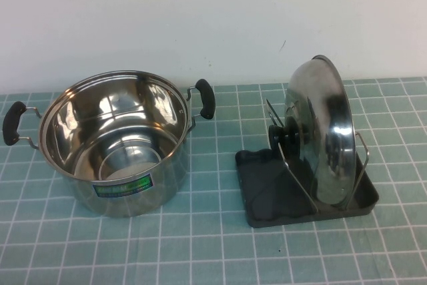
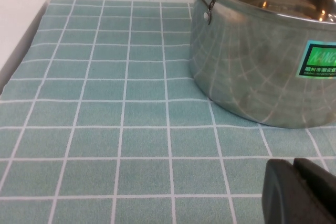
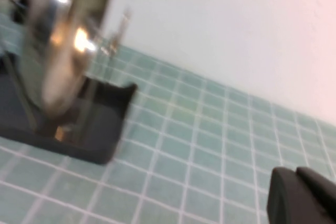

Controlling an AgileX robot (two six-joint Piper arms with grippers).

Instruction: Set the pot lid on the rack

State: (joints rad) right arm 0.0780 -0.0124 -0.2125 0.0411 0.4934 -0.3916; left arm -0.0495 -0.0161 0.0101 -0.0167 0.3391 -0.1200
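Note:
The shiny steel pot lid [image 1: 319, 131] stands on edge in the wire loops of the dark grey rack [image 1: 267, 188], its black knob [image 1: 279, 137] facing the pot. It shows blurred in the right wrist view [image 3: 63, 45], standing in the rack [image 3: 105, 124]. My left gripper [image 2: 295, 167] is shut and empty, low over the cloth beside the pot. My right gripper [image 3: 297, 176] is shut and empty, off to the side of the rack. Neither gripper shows in the high view.
The two-handled steel pot [image 1: 113, 141] with a green label stands open on the left of the green checked cloth [image 1: 200, 245]; it fills a corner of the left wrist view [image 2: 262, 51]. A white wall runs behind.

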